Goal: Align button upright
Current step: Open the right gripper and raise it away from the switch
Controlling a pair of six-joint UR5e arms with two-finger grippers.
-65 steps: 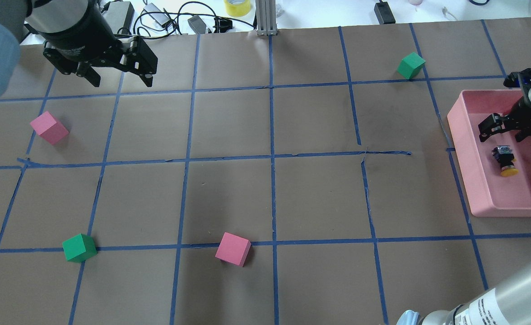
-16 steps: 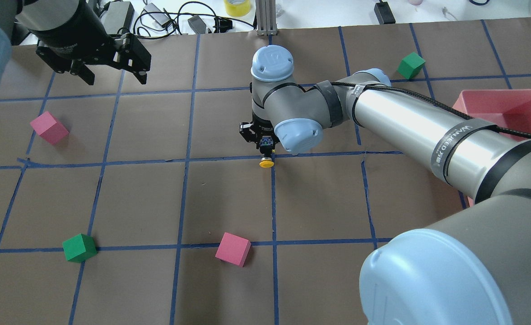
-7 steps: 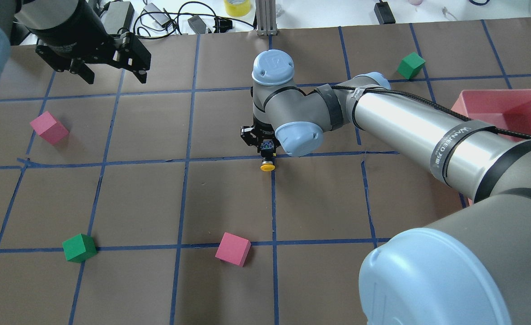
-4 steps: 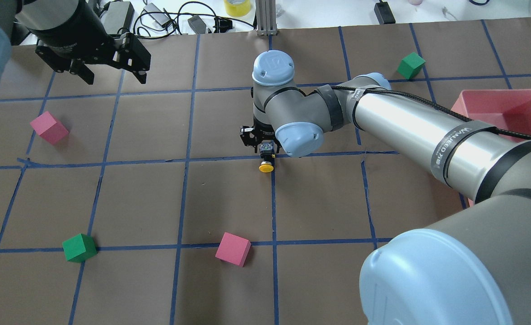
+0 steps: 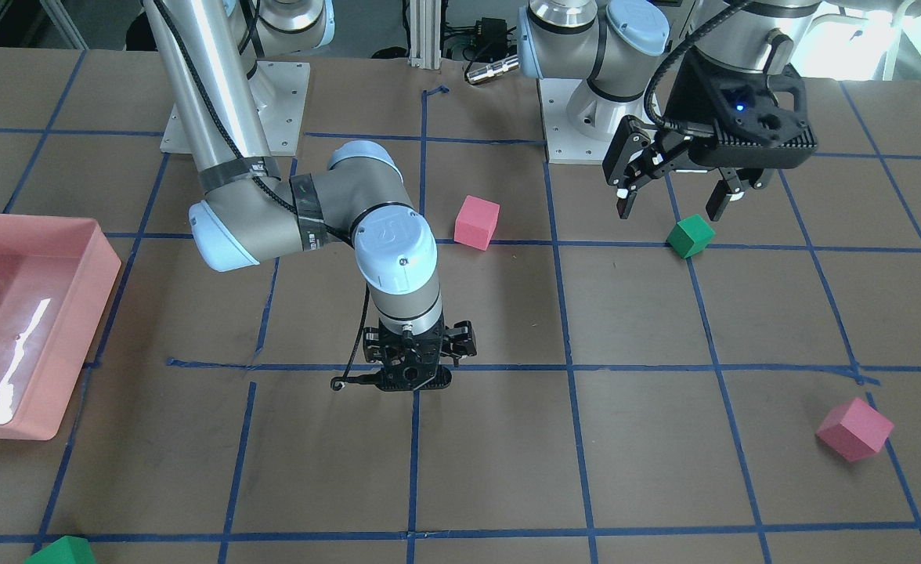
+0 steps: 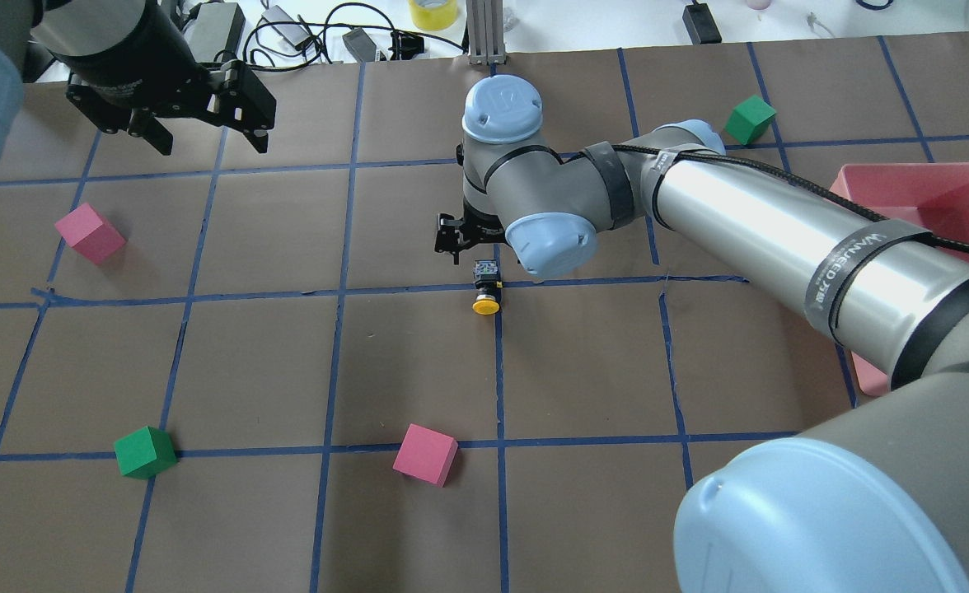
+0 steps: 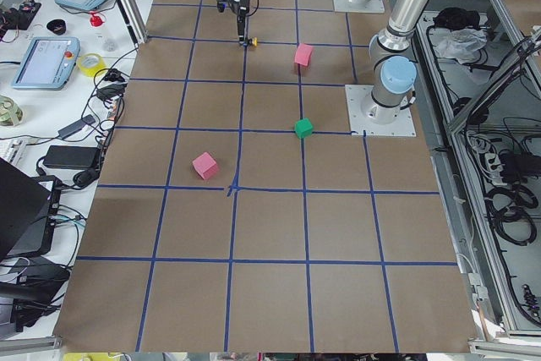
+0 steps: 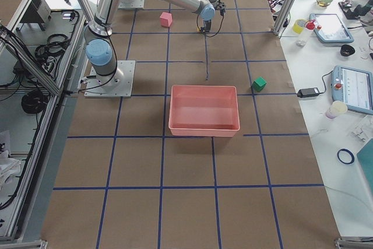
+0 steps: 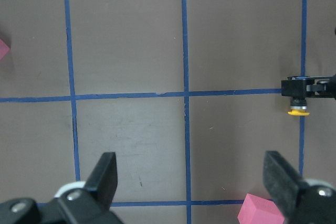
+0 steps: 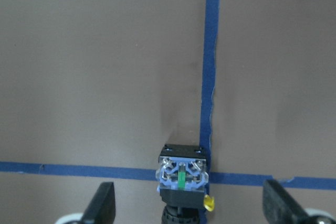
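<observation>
The button lies on its side at a blue tape crossing mid-table, its dark base to the back and its yellow cap to the front. In the right wrist view, the button shows its base from the side. My right gripper is open just above and behind it, apart from it; its fingers flank the button. In the front-facing view, the right gripper hides the button. My left gripper is open and empty, high over the far left. The left wrist view shows the button far off.
A pink tray stands at the right edge. Pink cubes lie at the left and the front middle. Green cubes lie at the front left and the far right. My right arm spans the table's right half.
My right gripper has opened, let go of the button and lifted up and back from it. The button stays at the tape crossing. The left arm has not moved.
</observation>
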